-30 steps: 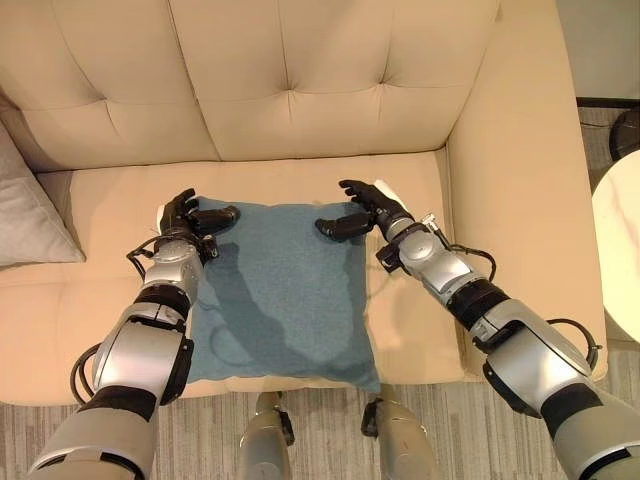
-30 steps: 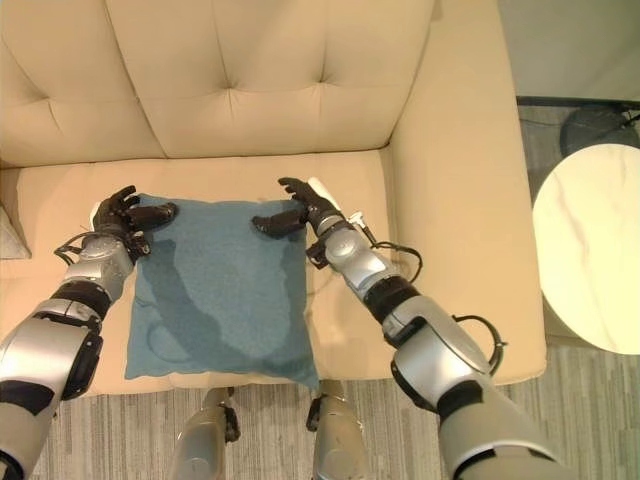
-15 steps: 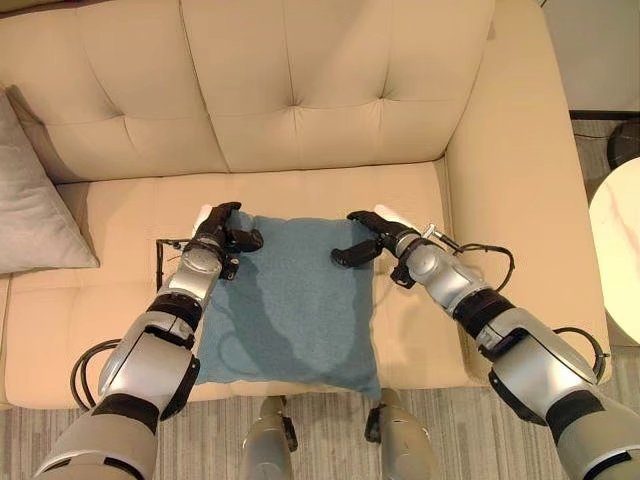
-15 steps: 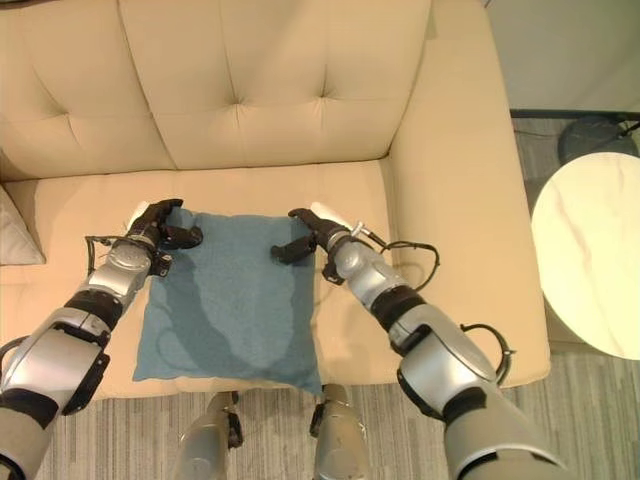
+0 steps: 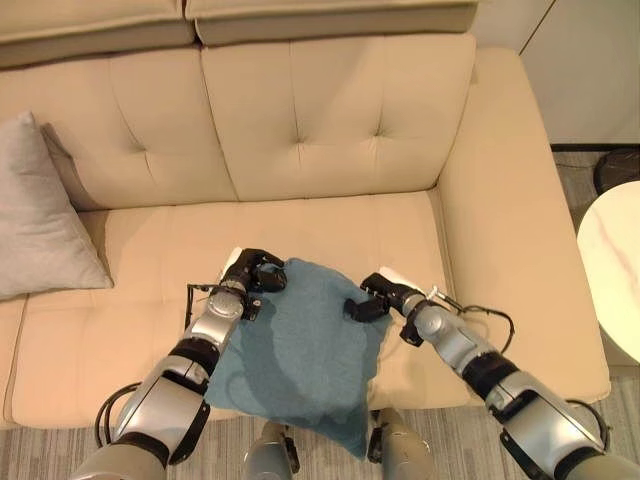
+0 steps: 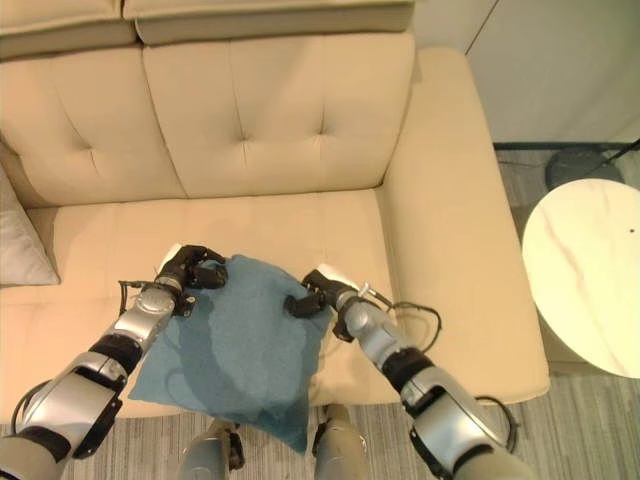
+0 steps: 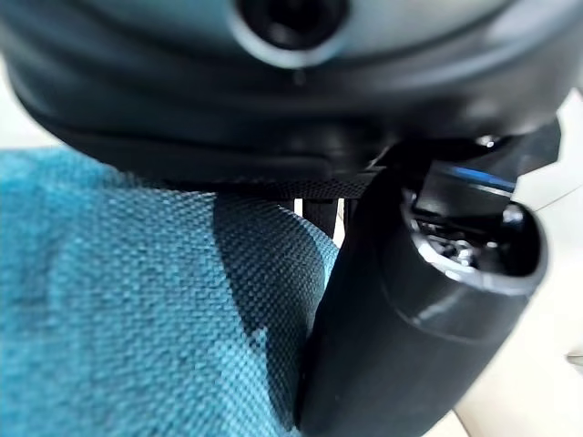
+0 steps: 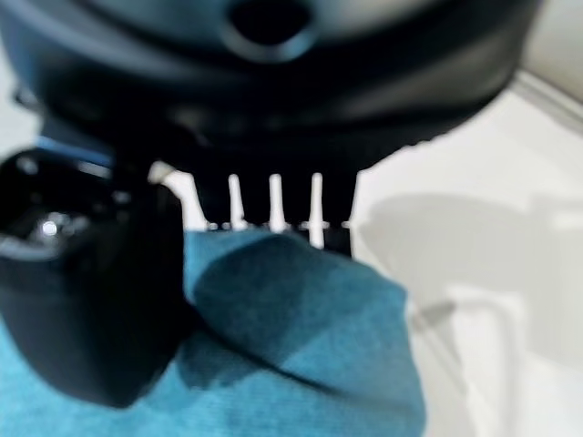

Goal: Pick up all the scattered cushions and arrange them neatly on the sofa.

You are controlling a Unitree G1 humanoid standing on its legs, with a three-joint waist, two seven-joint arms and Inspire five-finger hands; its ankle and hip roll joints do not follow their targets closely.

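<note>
On the beige sofa, the teal cushion hangs over the seat's front edge, its far corners pinched by the left hand and right hand, likely for lifting it against the backrest.

Bare seat behind teal cushion

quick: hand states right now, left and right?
Left hand: shut on the teal cushion, gripping its far left corner.
Right hand: shut on the same cushion's far right corner.
</note>
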